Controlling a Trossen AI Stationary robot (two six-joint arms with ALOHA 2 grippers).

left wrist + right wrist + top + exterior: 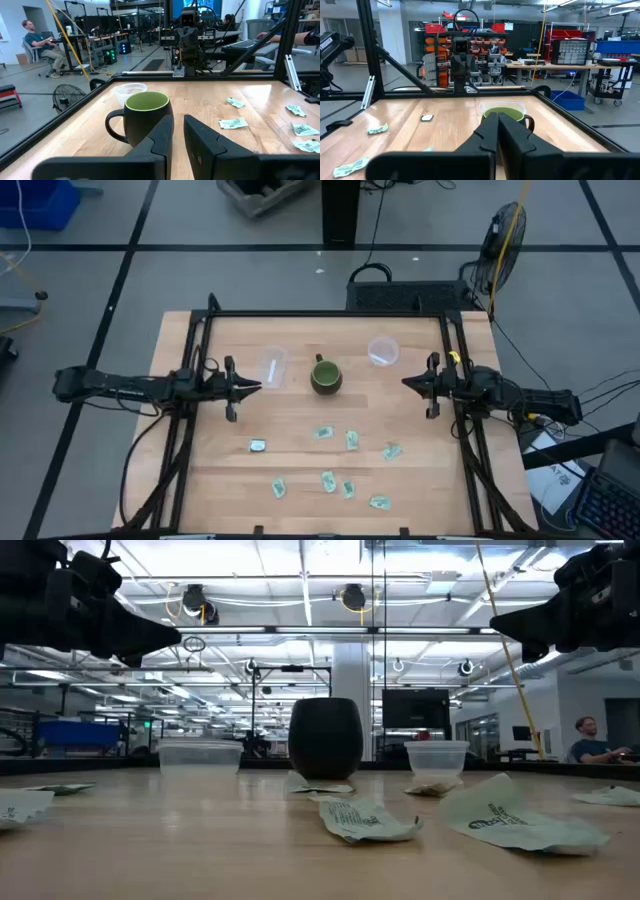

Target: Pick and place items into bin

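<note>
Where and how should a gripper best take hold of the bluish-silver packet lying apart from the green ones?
Probably from straight above: the bluish-silver packet lies flat on the table, clear of neighbours, so fingers can straddle its short sides and pinch its edges. The left gripper is the nearer one.

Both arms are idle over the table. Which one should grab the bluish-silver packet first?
Left, probably. The bluish-silver packet lies on the table's left half, nearest the left claw. The right claw hovers across the table, beyond the mug.
</note>
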